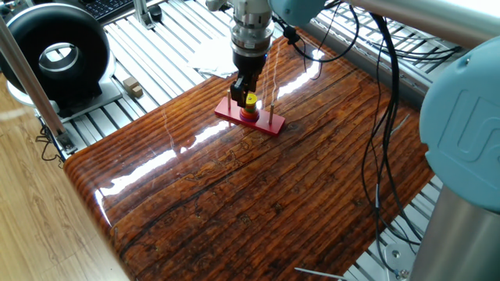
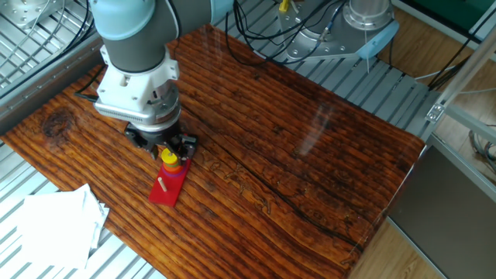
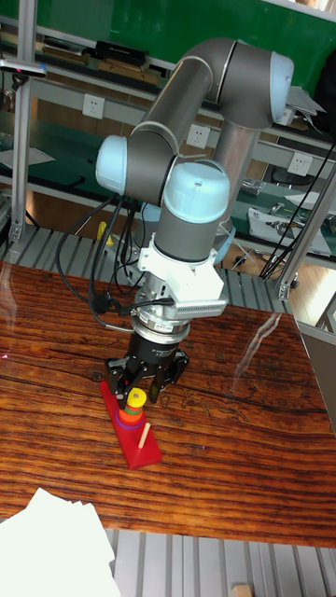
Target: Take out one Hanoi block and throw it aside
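The Hanoi block (image 1: 250, 99) (image 2: 170, 157) (image 3: 137, 397) is a small yellow disc on top of orange and red discs, stacked on one peg of the flat red base (image 1: 270, 123) (image 2: 162, 192) (image 3: 142, 449). My gripper (image 1: 247, 94) (image 2: 171, 150) (image 3: 141, 383) points straight down just beside that stack. It is open, and its dark fingers stand just to one side of the yellow disc. I see no contact with the disc. A bare wooden peg rises from the near end of the base in the tall fixed view.
White paper (image 2: 53, 225) (image 3: 47, 550) lies off the wooden tabletop's edge near the base. A black ring-shaped device (image 1: 57, 51) and a small wooden block (image 1: 131, 86) sit on the slatted metal frame. Cables (image 1: 375, 117) hang over the table's far side.
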